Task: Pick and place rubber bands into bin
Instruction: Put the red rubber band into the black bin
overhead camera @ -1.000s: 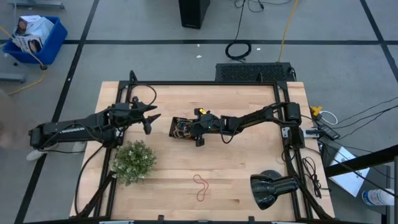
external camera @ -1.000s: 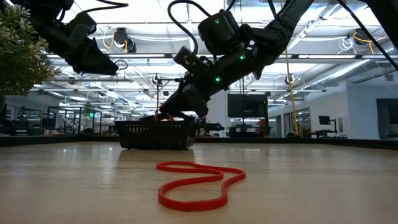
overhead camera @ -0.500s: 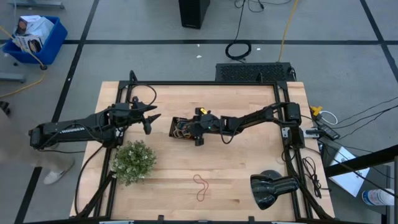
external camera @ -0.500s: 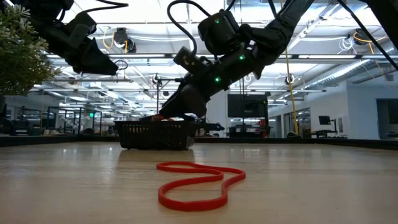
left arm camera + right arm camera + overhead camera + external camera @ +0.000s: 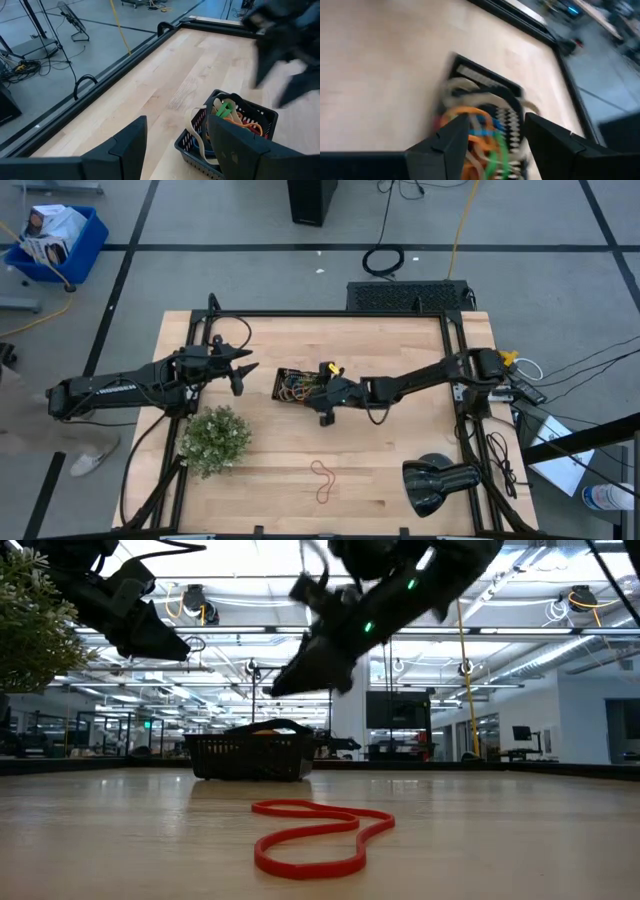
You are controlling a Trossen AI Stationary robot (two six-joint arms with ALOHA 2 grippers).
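Note:
The black mesh bin (image 5: 293, 386) stands mid-table and holds several rubber bands (image 5: 479, 131) in orange, green, blue and tan. A tan band (image 5: 193, 126) hangs over its rim. One red rubber band (image 5: 322, 480) lies loose on the wood nearer the front edge, large in the low view (image 5: 320, 835). My right gripper (image 5: 316, 388) hovers open just right of and above the bin (image 5: 250, 755), with nothing between its fingers (image 5: 440, 145). My left gripper (image 5: 245, 374) waits open, raised, left of the bin (image 5: 232, 135).
A green plant (image 5: 213, 438) stands at the left front of the table. A black lamp-like object (image 5: 438, 483) lies at the right front. Black frame rails (image 5: 330, 314) run along the table's edges. Bare wood surrounds the loose red band.
My right gripper has opened over the bin, then risen and drawn back only slightly toward the table's right and near side. The bin and the loose red band have stayed in place.

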